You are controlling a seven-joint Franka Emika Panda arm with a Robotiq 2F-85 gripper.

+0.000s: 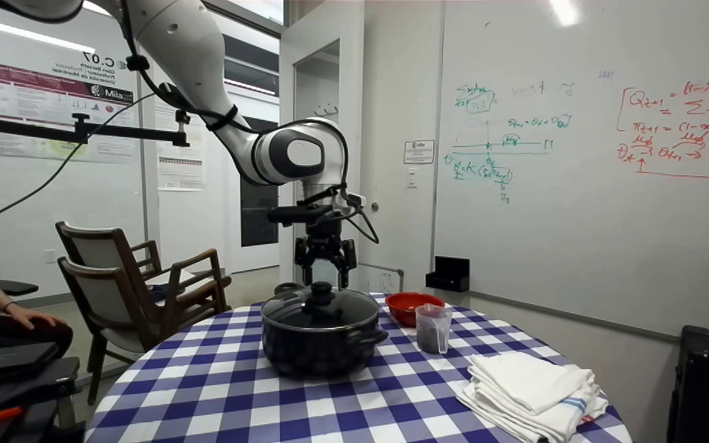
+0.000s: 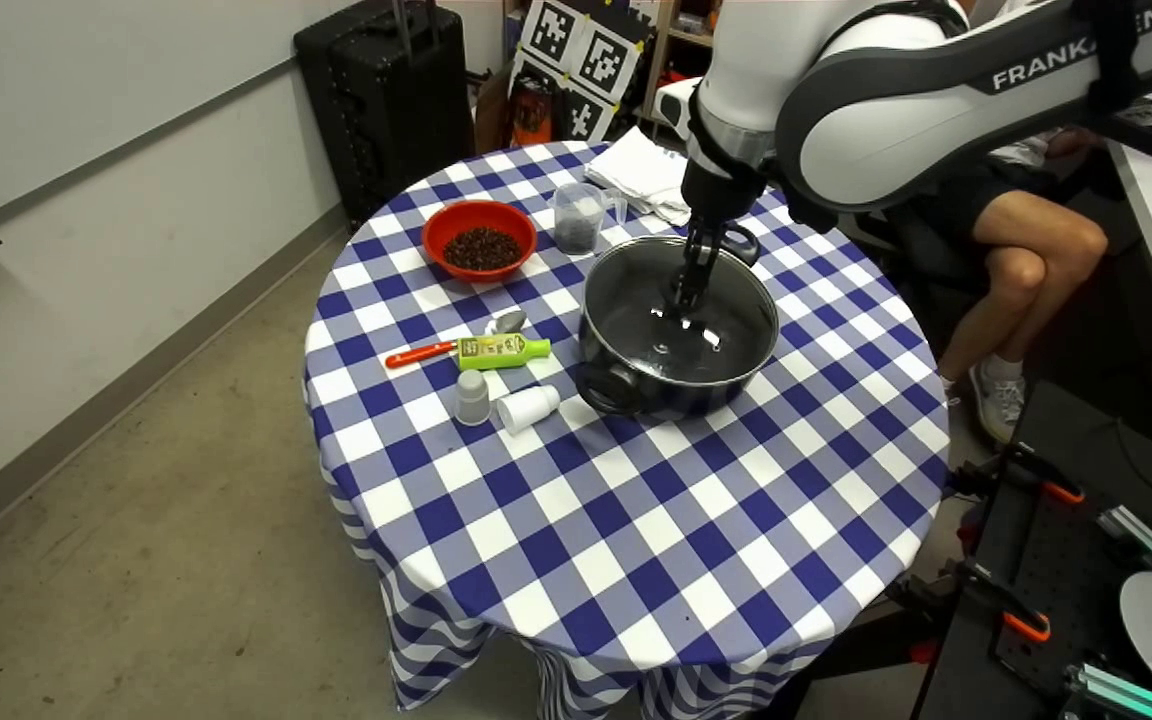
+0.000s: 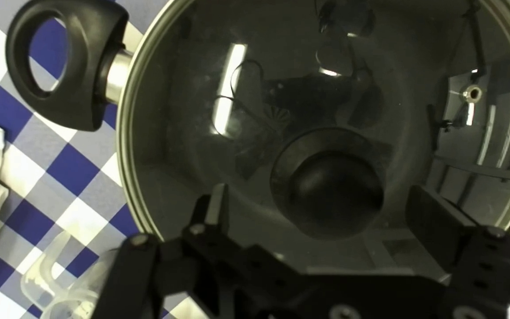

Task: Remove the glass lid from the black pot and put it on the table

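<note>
Pincer (image 3: pixel 318 198) agape above glass lid (image 2: pixel 664 342) on black pot (image 1: pixel 319 354), dark bits (image 2: pixel 482 249) in red bowl (image 2: pixel 481 212).

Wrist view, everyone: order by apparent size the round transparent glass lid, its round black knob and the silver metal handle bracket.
1. Glass lid
2. Black knob
3. Metal bracket
Nearness may enlarge the raised knob.

The lid (image 2: pixel 644 315) rests on the pot (image 2: pixel 681 400), right of the bowl (image 2: pixel 479 214) in an exterior view.

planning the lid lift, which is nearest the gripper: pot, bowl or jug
The black pot with the glass lid: the open gripper hangs over it; the red bowl and clear jug stand beside it.
</note>
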